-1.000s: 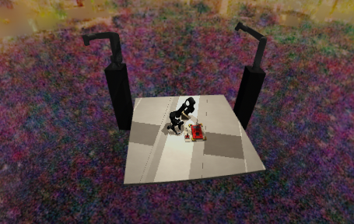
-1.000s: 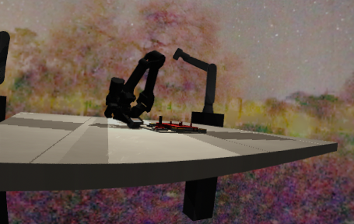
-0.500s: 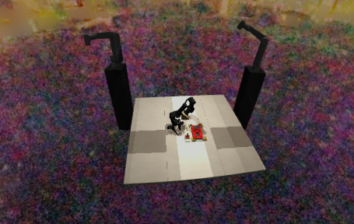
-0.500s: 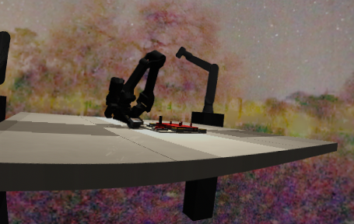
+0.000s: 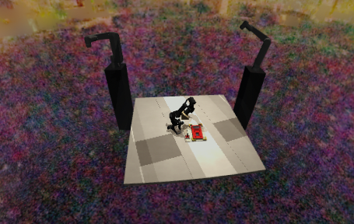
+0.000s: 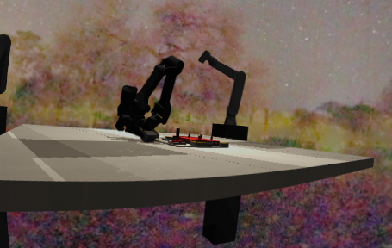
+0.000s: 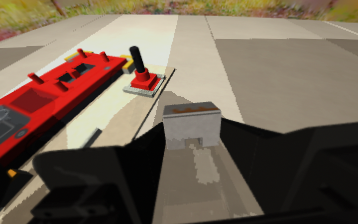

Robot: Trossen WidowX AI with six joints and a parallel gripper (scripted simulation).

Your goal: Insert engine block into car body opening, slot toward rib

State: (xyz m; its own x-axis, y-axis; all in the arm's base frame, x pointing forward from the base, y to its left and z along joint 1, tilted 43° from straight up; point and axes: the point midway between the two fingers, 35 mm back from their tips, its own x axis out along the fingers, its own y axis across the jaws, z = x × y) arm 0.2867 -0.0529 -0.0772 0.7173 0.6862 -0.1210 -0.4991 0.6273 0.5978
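The engine block is a small grey block with a rusty-brown patch on top and a notch in its lower edge, seen in the wrist view. My gripper is shut on it, with a dark finger on each side. The block is off to the right of the car body; its height above the table is hard to tell. The red car body lies at the left in the wrist view. It has a dark opening with a red rib across it and pegs around it. The fingertips are too small to make out in the top and exterior views.
A small red piece with an upright black stick stands on a grey plate, between the car body and the block. Yellow parts sit at the car body's corners. Two black arms stand on pedestals behind the table.
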